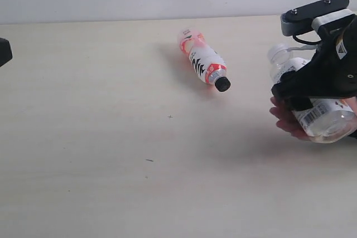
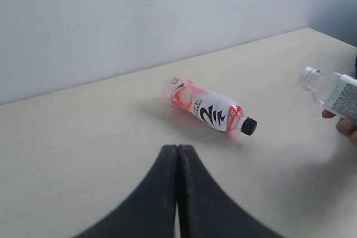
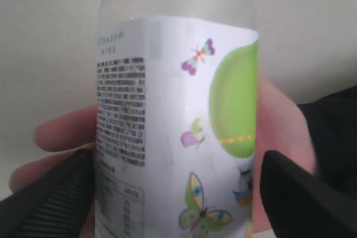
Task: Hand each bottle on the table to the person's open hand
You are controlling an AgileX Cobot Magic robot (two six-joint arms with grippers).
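Observation:
A clear bottle (image 1: 326,120) with a white cap and a white label with green and butterflies lies across the person's open hand (image 1: 283,120) at the right edge. My right gripper (image 1: 304,94) straddles it from above. In the right wrist view the bottle (image 3: 173,126) fills the space between the fingers (image 3: 50,193), with a thin strip of the hand (image 3: 279,132) showing beside one finger. The pinkish-red bottle (image 1: 203,59) with a black cap lies on its side on the table (image 1: 111,137), seen also in the left wrist view as the pinkish-red bottle (image 2: 209,111). My left gripper (image 2: 178,154) is shut and empty, well short of it.
A black part of the left arm (image 1: 3,52) shows at the left edge. A pale wall runs behind the table's far edge. A dark sleeve (image 3: 334,132) lies behind the hand. The white-capped bottle (image 2: 333,90) and fingertips (image 2: 347,124) show at the left wrist view's edge.

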